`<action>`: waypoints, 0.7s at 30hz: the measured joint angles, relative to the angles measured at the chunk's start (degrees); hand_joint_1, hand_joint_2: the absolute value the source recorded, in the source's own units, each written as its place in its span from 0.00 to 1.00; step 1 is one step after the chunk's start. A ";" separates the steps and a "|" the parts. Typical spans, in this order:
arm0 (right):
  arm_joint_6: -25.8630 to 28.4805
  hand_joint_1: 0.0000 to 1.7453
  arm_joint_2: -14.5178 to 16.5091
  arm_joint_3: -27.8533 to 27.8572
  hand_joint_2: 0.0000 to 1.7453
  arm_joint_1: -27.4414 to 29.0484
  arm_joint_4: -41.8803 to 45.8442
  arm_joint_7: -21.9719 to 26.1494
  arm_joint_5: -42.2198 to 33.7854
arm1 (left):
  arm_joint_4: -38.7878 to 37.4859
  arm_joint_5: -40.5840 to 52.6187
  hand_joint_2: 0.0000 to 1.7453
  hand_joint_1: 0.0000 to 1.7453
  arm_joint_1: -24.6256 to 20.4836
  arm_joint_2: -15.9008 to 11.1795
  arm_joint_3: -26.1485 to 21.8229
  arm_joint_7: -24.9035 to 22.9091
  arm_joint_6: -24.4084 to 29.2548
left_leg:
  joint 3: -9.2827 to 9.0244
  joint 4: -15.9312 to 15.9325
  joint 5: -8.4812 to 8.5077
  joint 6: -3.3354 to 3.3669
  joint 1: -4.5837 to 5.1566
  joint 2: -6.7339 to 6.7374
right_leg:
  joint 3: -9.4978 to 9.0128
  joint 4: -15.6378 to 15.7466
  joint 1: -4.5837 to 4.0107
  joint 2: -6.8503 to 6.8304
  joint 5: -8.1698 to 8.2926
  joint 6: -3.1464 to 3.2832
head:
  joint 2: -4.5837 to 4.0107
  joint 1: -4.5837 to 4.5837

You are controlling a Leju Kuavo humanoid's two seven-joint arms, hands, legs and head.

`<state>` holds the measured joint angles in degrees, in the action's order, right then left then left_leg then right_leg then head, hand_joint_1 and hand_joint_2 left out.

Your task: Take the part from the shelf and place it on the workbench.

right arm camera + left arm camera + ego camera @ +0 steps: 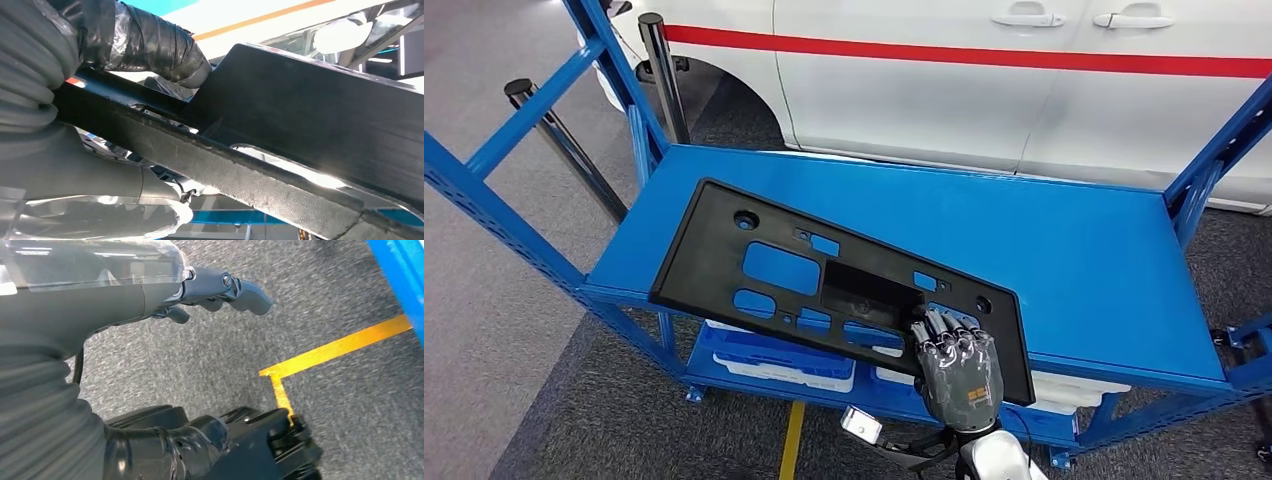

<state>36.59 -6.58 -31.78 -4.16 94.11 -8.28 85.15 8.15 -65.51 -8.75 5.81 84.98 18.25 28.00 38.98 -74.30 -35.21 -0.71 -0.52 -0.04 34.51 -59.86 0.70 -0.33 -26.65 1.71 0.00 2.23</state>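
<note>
Right hand [959,368] grips the near edge of the black panel [824,280] held up above the blue shelf [1084,260].

Low and right of centre in the head view, the hand's fingers [944,330] curl over the panel's front edge near its right end; the right wrist view shows the panel's edge [260,165] clamped between the taped thumb [145,40] and the grey fingers [95,175]. The panel lies across the middle of the frame, slanting from upper left to lower right, with its front edge hanging past the shelf's lip. A white car [1024,80] with a red stripe fills the top of the frame behind the shelf. In the left wrist view the left hand [220,290] holds nothing, its fingers loosely apart above grey carpet [200,360] with a yellow floor line [340,347].
</note>
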 joint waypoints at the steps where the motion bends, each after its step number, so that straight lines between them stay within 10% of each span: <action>1: 0.00 1.00 0.00 0.00 1.00 0.02 0.00 0.00 0.00 | 0.00 0.00 1.00 0.00 0.02 0.00 0.00 0.00 0.00 | -1.37 1.15 0.98 0.10 -0.01 0.00 | 0.53 -0.10 -0.04 0.00 0.35 -0.06 | 0.00 -0.01; 6: 0.01 1.00 0.06 0.02 1.00 0.00 0.01 -0.01 -0.01 | 0.00 0.00 1.00 0.00 -0.22 -0.15 0.00 -0.01 0.02 | -11.38 16.86 4.80 1.88 0.74 -0.09 | 1.65 -0.12 0.01 -0.03 1.94 -1.09 | 0.00 0.00; 9: 0.02 1.00 0.16 0.03 1.00 0.03 0.01 0.01 -0.01 | 0.00 0.00 1.00 0.00 -0.21 -0.16 0.00 0.00 0.02 | -11.10 18.17 6.17 2.59 0.70 0.03 | 1.79 0.17 0.08 0.00 2.41 -2.22 | 0.00 0.02; 15: 0.02 1.00 0.17 0.09 1.00 0.18 -0.07 0.04 0.00 | 0.00 -0.04 1.00 0.00 -0.19 -0.07 0.01 0.00 0.02 | -7.81 18.21 9.09 3.48 0.38 0.51 | 5.71 -14.18 0.23 0.25 -7.74 -3.31 | 0.00 0.11; 21: 0.04 1.00 0.18 0.15 1.00 0.08 -0.15 0.04 0.01 | 0.00 -0.04 1.00 0.00 -0.25 -0.04 0.00 0.00 0.02 | -4.14 14.87 9.61 2.21 0.37 0.48 | -3.75 -1.10 0.56 0.34 -3.88 -3.09 | 0.00 0.08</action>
<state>36.63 -6.40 -31.63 -4.09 93.96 -8.24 85.15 8.15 -65.55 -9.00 5.77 84.98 18.25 28.02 34.84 -59.43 -25.60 1.50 -0.15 0.44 30.76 -60.96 1.26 0.00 -30.53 -1.38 0.00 2.31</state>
